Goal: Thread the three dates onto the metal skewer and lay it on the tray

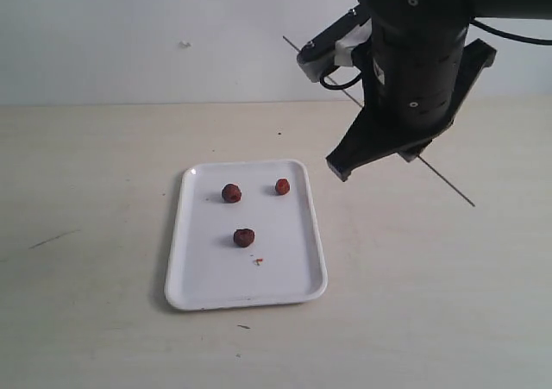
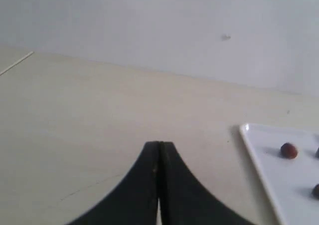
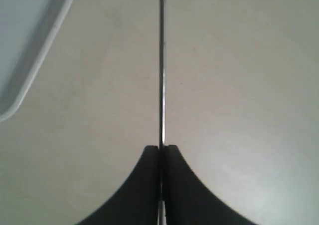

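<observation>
Metal skewer [image 3: 161,60]: stiff, thin, likely slippery; right end effector [image 3: 160,147] clamped near mid-length. Left end effector [image 2: 159,144] together, empty. Three dates [image 1: 231,193] unthreaded.

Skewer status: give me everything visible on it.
The metal skewer is a very thin, straight grey rod, bare, with no dates threaded. The right gripper is shut on it, and it runs straight out ahead. In the exterior view it slants right of the tray, one end up against the wall, the other low over the table; contact there is unclear.
</observation>
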You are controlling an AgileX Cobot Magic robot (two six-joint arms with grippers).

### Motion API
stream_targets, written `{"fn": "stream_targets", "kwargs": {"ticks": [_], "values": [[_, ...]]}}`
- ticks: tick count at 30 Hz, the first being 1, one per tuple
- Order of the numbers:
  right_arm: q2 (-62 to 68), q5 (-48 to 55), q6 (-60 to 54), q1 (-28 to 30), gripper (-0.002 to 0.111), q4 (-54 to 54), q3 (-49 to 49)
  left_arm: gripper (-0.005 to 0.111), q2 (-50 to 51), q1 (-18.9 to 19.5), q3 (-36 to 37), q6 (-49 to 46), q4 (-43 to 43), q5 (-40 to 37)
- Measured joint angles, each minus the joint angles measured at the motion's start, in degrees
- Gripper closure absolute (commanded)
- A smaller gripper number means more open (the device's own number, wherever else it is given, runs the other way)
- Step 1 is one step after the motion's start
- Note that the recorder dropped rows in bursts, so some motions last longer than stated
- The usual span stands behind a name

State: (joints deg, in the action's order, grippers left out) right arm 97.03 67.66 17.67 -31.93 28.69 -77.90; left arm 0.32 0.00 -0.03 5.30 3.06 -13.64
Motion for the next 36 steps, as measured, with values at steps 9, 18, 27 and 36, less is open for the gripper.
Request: {"fn": "stream_targets", "kwargs": {"ticks": [9,18,27,36], "values": [[0.00,-14.56,0.00,4.51,0.108,5.20,0.00,0.107,0.00,0.00,0.00,6.74,14.64,6.63],[0.00,-19.25,-14.40,18.23,0.108,-13.75,-3.62,0.107,6.94,0.00,-8.45,10.75,15.67,18.35],[0.00,-20.70,-30.66,21.73,0.108,-32.22,-3.62,0.096,50.93,-1.31,-43.04,9.59,7.04,8.40],[1.03,-30.03,-32.45,22.28,0.108,-31.73,6.84,0.091,98.37,-17.74,-85.13,-3.40,6.60,-29.75]]}}
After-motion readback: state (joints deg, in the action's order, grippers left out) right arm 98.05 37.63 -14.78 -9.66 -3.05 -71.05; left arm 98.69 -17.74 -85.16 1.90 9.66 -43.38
